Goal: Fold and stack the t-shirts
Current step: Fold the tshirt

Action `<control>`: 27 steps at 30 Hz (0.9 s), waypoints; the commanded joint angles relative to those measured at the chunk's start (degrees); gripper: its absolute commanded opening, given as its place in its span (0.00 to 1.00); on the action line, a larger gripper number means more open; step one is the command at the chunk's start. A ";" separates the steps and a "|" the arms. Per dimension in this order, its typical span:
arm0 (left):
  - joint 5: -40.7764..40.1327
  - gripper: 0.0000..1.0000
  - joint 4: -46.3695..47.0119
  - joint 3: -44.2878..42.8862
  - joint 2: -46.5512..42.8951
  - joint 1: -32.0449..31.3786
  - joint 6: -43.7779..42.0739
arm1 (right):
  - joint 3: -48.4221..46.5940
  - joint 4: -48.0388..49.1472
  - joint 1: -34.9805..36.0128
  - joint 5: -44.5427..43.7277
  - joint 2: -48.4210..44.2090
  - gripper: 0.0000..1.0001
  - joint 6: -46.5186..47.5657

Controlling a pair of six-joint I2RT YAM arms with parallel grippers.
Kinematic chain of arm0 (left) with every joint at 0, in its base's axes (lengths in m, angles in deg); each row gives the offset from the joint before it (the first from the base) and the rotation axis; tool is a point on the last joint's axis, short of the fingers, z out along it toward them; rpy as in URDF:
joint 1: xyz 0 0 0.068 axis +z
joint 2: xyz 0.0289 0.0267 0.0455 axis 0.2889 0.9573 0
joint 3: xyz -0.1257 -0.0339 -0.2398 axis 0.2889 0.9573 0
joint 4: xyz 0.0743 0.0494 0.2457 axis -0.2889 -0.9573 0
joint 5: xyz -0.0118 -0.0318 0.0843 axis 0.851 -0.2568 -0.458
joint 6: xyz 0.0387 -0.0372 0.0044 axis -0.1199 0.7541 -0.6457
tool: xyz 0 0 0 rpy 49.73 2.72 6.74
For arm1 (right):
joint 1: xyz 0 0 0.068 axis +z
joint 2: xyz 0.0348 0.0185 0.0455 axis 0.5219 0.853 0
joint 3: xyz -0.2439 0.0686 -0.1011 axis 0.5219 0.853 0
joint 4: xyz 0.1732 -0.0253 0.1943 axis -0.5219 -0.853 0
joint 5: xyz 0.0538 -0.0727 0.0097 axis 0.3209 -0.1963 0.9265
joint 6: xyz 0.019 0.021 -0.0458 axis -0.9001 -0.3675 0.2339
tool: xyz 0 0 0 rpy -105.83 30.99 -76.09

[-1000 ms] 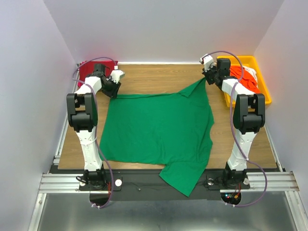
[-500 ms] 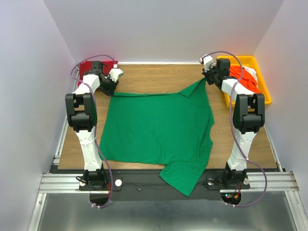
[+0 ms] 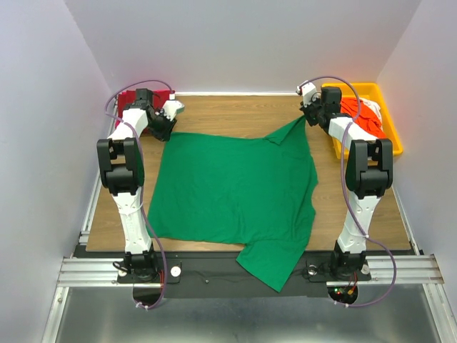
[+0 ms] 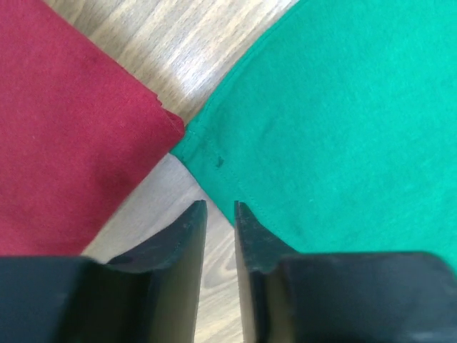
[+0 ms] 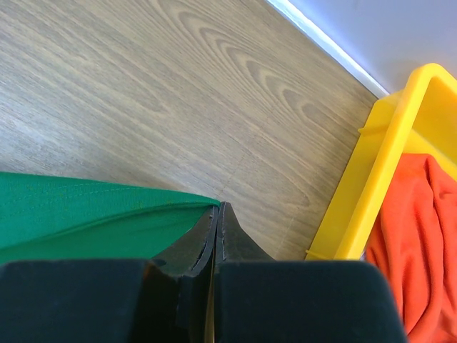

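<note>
Right gripper [image 5: 216, 209] pinches green t-shirt [image 3: 235, 186] corner; wrist view shows left gripper [image 4: 218, 209] narrowly parted.

dark red shirt [image 3: 125, 101] partly hidden behind left arm [image 3: 133, 127]

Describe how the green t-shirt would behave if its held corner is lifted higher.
Probably floppy: the green t-shirt drapes from the right end effector and sags off the table. Likely light, as a thin pinch holds its corner. Creases near that corner suggest it wrinkles easily.
</note>
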 commanded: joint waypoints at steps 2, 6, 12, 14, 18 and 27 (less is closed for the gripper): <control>2.68 0.41 -0.08 -2.86 -0.34 0.13 -0.42 | -1.39 3.31 0.02 -0.38 -0.68 0.01 0.12; 4.96 0.41 -1.66 -6.11 1.15 -0.31 -1.83 | -1.22 3.31 0.02 -0.56 -0.32 0.01 0.21; 5.15 0.41 -4.82 -10.15 2.73 -1.80 -6.48 | -1.83 3.31 0.11 -0.82 0.29 0.01 0.21; 5.15 0.41 -5.88 -12.00 3.96 -1.80 -7.80 | -1.92 3.31 0.02 -0.82 0.56 0.01 0.21; 4.36 0.41 -7.37 -14.46 6.25 -3.46 -9.21 | -2.01 3.31 0.11 -1.09 0.82 0.01 0.21; 0.85 0.41 -7.99 -18.68 11.44 -4.44 -11.06 | -1.92 3.31 0.11 -2.05 1.35 0.01 0.56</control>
